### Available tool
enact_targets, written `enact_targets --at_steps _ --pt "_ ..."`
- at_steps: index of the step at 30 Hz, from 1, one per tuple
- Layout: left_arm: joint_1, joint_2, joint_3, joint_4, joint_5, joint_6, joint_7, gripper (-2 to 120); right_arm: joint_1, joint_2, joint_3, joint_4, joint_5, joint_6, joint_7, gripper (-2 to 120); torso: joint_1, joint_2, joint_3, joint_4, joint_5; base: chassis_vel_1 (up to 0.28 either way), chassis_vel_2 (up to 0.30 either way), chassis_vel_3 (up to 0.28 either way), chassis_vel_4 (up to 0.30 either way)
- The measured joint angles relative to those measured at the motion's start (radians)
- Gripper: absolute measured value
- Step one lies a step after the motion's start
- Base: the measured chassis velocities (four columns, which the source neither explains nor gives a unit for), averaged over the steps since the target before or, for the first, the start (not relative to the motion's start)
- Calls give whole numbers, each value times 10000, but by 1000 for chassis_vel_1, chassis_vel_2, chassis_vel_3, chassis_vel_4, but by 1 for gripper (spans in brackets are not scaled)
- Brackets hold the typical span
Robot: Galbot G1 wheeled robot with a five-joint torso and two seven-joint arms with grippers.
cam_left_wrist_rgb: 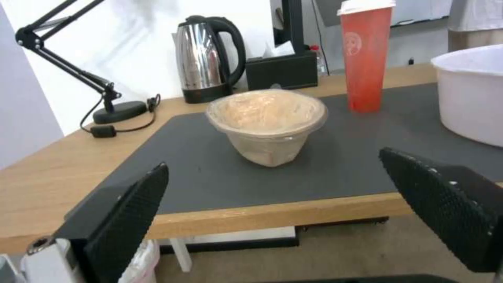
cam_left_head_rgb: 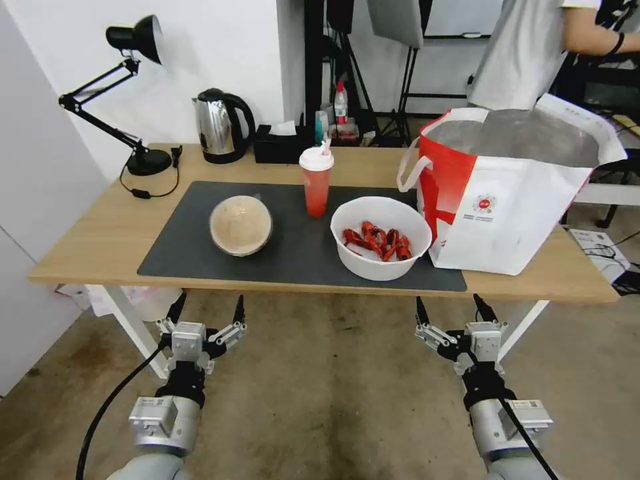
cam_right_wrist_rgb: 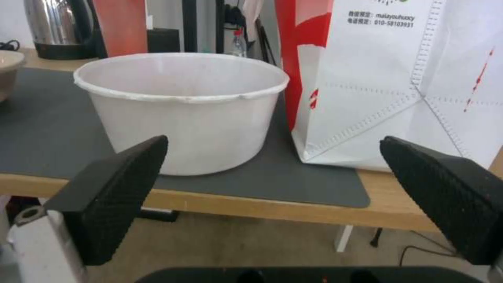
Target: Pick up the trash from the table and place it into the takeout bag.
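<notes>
On the dark grey mat of the light-wood table stand three pieces of trash. A round beige bowl is at the left. A red drink cup with white lid and straw stands in the middle. A wide white bowl holds red crayfish shells. The takeout bag, white with a red side panel, stands open at the table's right end. My left gripper and right gripper are held open in front of the table's front edge, both holding nothing.
A steel kettle, a black tissue box and a black desk lamp stand along the table's back edge. A person in a white shirt stands behind the bag. Bare floor lies under my arms.
</notes>
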Motion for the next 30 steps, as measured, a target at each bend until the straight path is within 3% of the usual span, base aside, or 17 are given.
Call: enact_targets --at_steps 26,30 --pt "-8 0 0 8 0 -4 0 100 0 0 0 0 0 0 0 100 0 0 0 1 0 0 0 0 0" --pt "-250 -35 4 236 -11 -266 31 100 242 -33 -58 -223 -84 253 137 100 -1 1 0 0 0 0 0 0 0"
